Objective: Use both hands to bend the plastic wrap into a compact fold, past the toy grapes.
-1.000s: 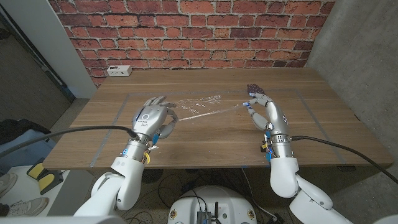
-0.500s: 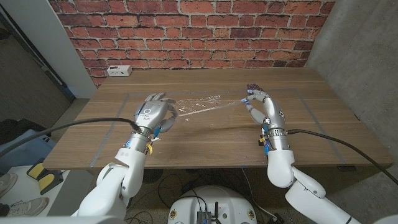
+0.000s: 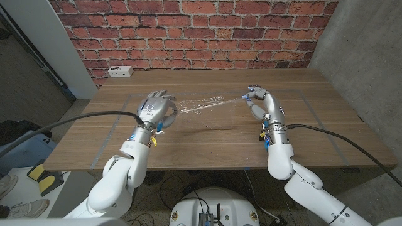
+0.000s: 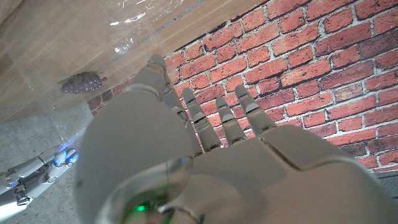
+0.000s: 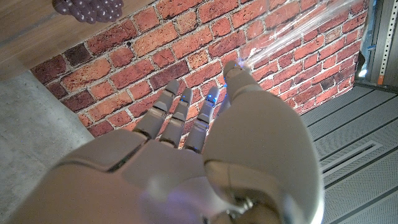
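Observation:
A sheet of clear plastic wrap (image 3: 204,105) hangs stretched above the wooden table (image 3: 207,147) between my two hands. My left hand (image 3: 157,107) grips its left end with fingers curled in. My right hand (image 3: 264,104) pinches the right end near its fingertips. The wrap (image 4: 143,25) glints beyond my left hand (image 4: 205,168) in the left wrist view, with the purple toy grapes (image 4: 84,83) seen through it. In the right wrist view the grapes (image 5: 93,7) lie on the table beyond my right hand (image 5: 205,155), and the wrap (image 5: 298,25) trails off its fingertips.
A white socket box (image 3: 119,71) sits at the table's back left, by the brick wall (image 3: 201,31). Grey tape lines (image 3: 119,119) mark the tabletop. A concrete wall (image 3: 370,56) stands close on the right.
Both hands have moved away from me toward the back of the table, carrying the wrap with them. It still hangs at about the same height and stays taut.

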You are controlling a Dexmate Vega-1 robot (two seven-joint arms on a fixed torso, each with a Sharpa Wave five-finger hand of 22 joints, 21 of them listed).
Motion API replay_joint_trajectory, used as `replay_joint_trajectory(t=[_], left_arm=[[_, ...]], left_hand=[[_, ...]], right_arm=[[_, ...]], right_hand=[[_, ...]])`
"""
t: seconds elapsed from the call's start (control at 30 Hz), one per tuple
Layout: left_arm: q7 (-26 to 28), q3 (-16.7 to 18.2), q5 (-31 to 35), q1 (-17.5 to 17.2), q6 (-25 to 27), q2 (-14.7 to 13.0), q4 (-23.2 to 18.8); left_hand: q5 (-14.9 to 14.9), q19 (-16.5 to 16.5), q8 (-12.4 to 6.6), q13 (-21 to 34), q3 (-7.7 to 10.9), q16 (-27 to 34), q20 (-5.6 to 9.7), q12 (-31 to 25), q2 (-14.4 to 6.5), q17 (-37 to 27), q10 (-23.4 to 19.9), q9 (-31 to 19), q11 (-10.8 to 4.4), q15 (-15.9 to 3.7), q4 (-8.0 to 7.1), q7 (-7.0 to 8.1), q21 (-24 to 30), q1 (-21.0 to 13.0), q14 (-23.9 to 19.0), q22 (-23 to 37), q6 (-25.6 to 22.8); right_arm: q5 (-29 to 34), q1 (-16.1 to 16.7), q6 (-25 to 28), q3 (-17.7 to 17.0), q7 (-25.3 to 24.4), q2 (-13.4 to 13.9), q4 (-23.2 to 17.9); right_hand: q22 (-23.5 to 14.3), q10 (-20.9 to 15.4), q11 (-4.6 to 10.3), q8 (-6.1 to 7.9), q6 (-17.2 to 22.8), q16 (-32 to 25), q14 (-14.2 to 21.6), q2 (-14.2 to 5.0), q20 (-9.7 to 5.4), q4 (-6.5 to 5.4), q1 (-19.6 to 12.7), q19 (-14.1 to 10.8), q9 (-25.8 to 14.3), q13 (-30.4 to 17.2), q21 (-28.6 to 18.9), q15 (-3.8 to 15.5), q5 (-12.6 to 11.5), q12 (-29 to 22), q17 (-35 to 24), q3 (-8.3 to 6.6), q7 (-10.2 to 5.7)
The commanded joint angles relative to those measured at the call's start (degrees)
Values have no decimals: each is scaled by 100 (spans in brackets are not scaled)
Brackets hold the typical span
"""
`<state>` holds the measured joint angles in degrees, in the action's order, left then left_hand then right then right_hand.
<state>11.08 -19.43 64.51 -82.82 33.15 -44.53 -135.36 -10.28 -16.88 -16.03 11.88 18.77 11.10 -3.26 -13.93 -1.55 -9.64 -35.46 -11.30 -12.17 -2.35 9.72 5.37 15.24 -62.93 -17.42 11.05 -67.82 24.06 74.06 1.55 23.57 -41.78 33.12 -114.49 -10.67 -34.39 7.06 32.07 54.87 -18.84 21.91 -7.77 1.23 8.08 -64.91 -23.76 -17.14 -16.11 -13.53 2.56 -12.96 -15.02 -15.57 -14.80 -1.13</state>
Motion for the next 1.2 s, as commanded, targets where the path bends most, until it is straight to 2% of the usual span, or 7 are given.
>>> replay_joint_trajectory(t=[0.03, 0.53, 1.2], left_arm=[[-154, -230, 37, 485, 172, -31, 270], [-170, -474, -180, 1104, 209, -38, 629], [-422, -943, -177, 1867, 478, 35, 1002]], left_hand=[[-22, -13, 16, 6, 3, -14, 20, 27, 7, -15, -12, -22, -15, -802, -29, -367, -5, -64, -60, 19, -410], [-20, -15, 46, 11, -7, -19, 24, 40, 5, -17, -12, -20, -20, -797, -40, -351, -10, -63, -60, 19, -423], [-19, -15, 80, 16, -18, -25, 28, 52, 8, -17, -22, -18, -22, -797, -43, -343, -16, -69, -59, 19, -442]], right_arm=[[-156, -601, 22, 168, 146, -63, 446], [-312, -1163, -32, 347, 270, -103, 888], [-625, -1968, -405, 579, 499, -169, 1768]], right_hand=[[-8, -47, 20, 26, 222, 5, 27, -12, 3, 12, 44, -13, -16, -10, -2, 824, -48, 15, -9, -33, 173], [-8, -52, 14, 38, 217, 18, 24, -10, 1, 16, 51, -14, -19, -14, 0, 834, -52, 31, -13, -36, 168], [-7, -63, 15, 46, 227, 31, 38, -6, 4, 21, 57, -8, -3, -25, 6, 820, -56, 45, -15, -42, 177]])
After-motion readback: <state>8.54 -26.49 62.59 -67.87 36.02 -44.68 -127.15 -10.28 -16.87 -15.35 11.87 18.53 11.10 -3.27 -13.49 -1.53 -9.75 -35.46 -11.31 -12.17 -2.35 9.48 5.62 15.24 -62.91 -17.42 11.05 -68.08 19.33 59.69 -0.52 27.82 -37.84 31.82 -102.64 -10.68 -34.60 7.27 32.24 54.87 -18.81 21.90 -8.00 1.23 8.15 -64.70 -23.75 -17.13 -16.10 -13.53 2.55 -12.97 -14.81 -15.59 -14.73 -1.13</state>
